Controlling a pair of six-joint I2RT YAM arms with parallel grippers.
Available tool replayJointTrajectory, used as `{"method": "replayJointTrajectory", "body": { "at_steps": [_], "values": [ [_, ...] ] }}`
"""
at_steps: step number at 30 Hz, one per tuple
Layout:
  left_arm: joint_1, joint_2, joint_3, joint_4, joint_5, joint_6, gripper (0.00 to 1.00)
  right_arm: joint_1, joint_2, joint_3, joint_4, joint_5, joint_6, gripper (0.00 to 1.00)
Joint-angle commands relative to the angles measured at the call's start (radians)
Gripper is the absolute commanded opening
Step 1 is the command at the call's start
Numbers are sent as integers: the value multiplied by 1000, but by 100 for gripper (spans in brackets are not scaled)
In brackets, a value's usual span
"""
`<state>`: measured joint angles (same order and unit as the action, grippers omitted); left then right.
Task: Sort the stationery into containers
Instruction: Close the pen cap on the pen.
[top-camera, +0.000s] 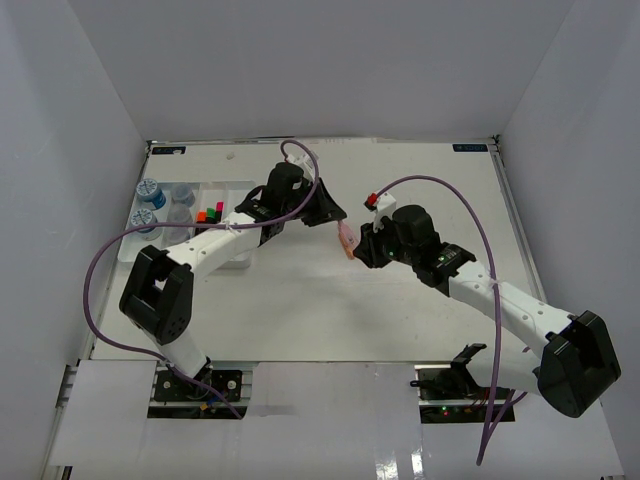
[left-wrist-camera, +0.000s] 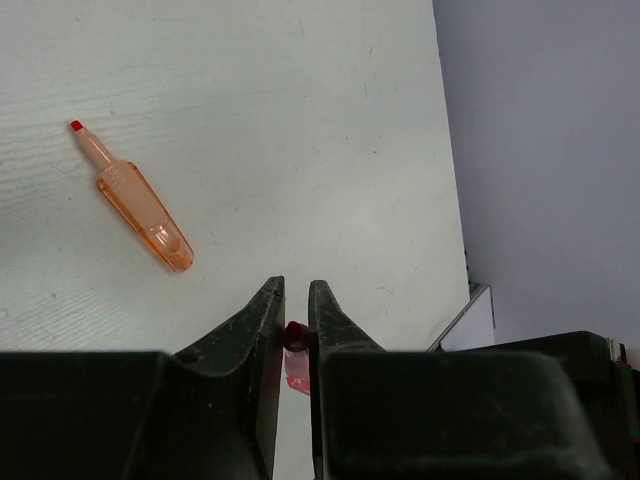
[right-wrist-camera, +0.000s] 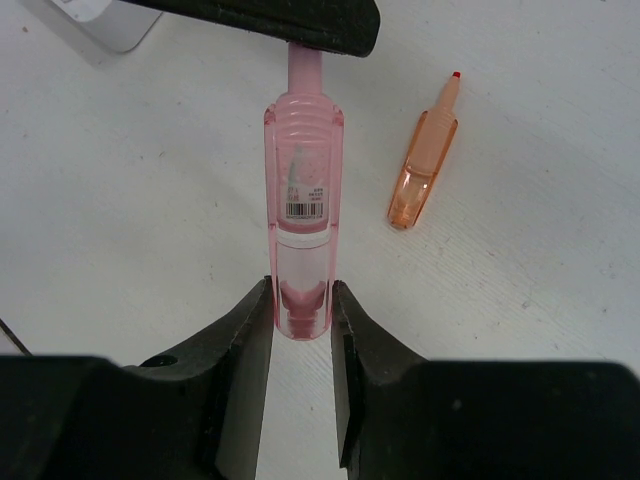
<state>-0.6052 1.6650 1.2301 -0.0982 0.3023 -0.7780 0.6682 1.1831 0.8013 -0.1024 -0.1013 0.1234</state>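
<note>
The pink marker (right-wrist-camera: 300, 170) is pictured gripped at both ends, held off the white worktop (top-camera: 400, 300) near its middle. The right tool (right-wrist-camera: 300, 298) is pinched on the marker's clear cap end, with 1 finger pressed against each side. The left tool (left-wrist-camera: 295, 298) is closed almost fully on the thin opposite end, where a red tip is caught in the narrow gap between its 2 fingers.

From above, the left arm (top-camera: 200, 250) is seen rising from its base at the near-left edge to a bent elbow. Its forearm is then stretched diagonally away and to the right, with the wrist turned toward the centre. The right arm (top-camera: 500, 295) is folded out to the near right. Its forearm is reached back to the left and away, so that the 2 tools are met almost tip to tip, with the marker bridged between them.

An orange marker (left-wrist-camera: 135, 200) is shown lying flat on the worktop with its red tip bare. It is set apart from the pink marker and touched by neither tool.

The tray (top-camera: 232, 192) is placed at the far-left side of the worktop, and its near-right part is crossed by the left forearm. 5 jars (top-camera: 150, 190) are stood in its left compartments, 2 blue-lidded and 3 clear grey. Highlighters (top-camera: 208, 213) with coloured caps are seen in the compartment beside them, though their exact number cannot be told.
</note>
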Motion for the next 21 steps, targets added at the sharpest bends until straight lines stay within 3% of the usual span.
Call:
{"method": "replayJointTrajectory", "body": {
  "at_steps": [1, 4, 9, 21],
  "values": [
    [-5, -21, 31, 0, -35, 40, 18, 5, -16, -16, 35, -20, -2, 27],
    [-5, -21, 31, -5, -54, 57, 13, 5, -16, -14, 30, -20, -1, 27],
    [-7, -27, 48, -9, -60, 108, 14, 5, -14, -8, 17, -18, -2, 27],
    [-7, -43, 57, 0, 66, 71, 40, 5, 18, -4, 6, -8, 4, 27]
  ]
}}
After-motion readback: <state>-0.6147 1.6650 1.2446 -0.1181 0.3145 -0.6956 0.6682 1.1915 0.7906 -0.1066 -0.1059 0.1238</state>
